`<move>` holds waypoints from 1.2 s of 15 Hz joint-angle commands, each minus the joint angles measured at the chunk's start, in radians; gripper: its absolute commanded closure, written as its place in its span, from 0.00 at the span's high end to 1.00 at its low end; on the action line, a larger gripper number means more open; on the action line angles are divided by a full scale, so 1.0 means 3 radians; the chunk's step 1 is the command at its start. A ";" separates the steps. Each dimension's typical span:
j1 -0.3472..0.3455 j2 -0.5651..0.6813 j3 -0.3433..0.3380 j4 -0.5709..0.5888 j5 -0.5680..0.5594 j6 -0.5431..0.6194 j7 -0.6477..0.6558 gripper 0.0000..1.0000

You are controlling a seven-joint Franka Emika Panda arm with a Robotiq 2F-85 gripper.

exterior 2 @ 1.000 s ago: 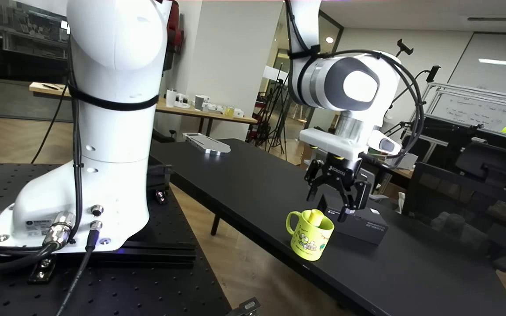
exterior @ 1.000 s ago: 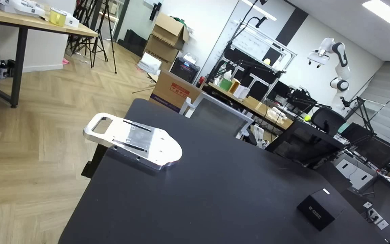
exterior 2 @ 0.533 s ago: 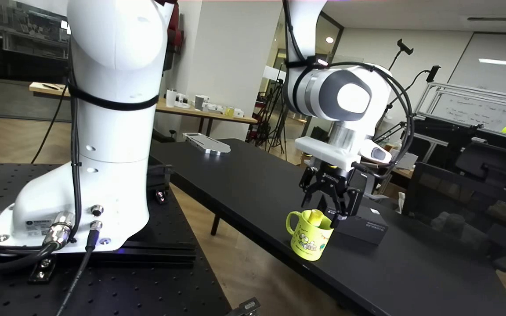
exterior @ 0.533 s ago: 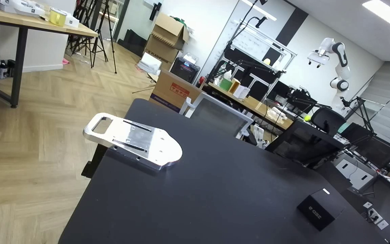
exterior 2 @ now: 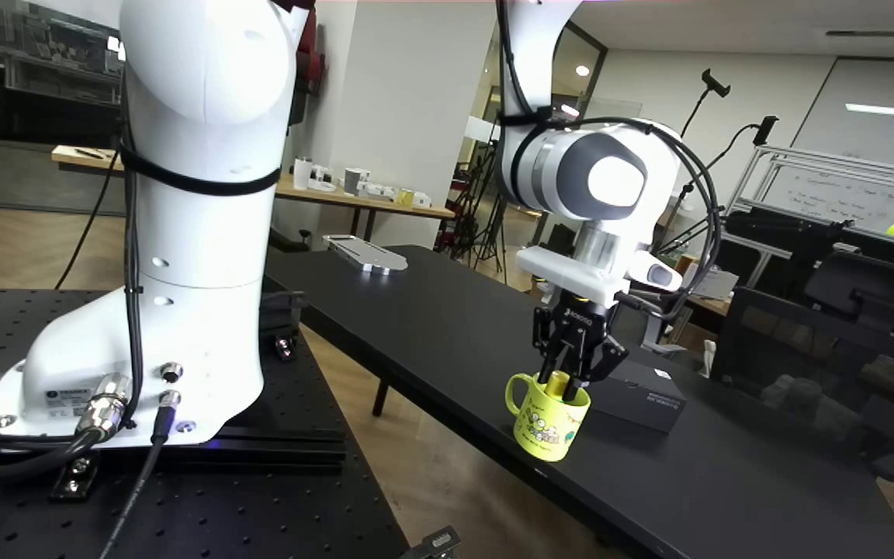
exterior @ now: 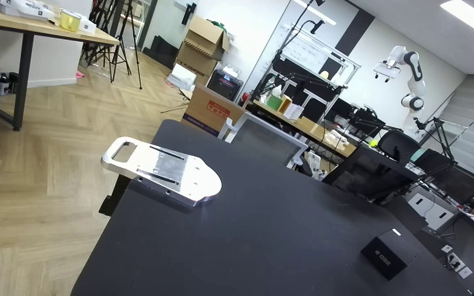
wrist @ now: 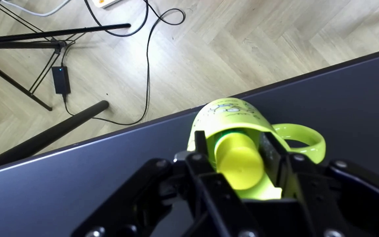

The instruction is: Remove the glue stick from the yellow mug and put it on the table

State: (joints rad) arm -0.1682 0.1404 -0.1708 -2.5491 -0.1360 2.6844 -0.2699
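The yellow mug, printed with small drawings, stands upright on the black table close to its edge. Its handle points right in the wrist view. The glue stick, yellow-capped with a green rim lower down, stands in the mug, its top above the rim. My gripper reaches down at the mug's mouth, one finger on each side of the glue stick. In the wrist view the jaws are partly narrowed; a gap shows beside the left finger, while the right finger is very near the stick. The stick's lower part is hidden.
A black box lies just behind the mug. At the table's far end is a silver metal plate. The arm's white base stands across a gap from the table. Another yellow cup is on the wooden desk.
My gripper has come down and toward the mug, from above and beside it to around the glue stick. Its fingers have drawn closer together. The mug and stick have not moved.
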 commanded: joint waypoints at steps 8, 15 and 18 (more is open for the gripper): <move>0.0053 -0.0370 0.0084 -0.0133 0.0032 0.0004 0.0101 0.09; 0.0166 -0.0970 0.0192 -0.0433 0.0057 0.0204 0.0100 0.09; 0.0229 -0.1218 0.0249 -0.0577 0.0032 0.0361 0.0117 0.09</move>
State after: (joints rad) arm -0.1188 -0.1232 -0.1109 -2.6552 -0.1213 2.7561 -0.2674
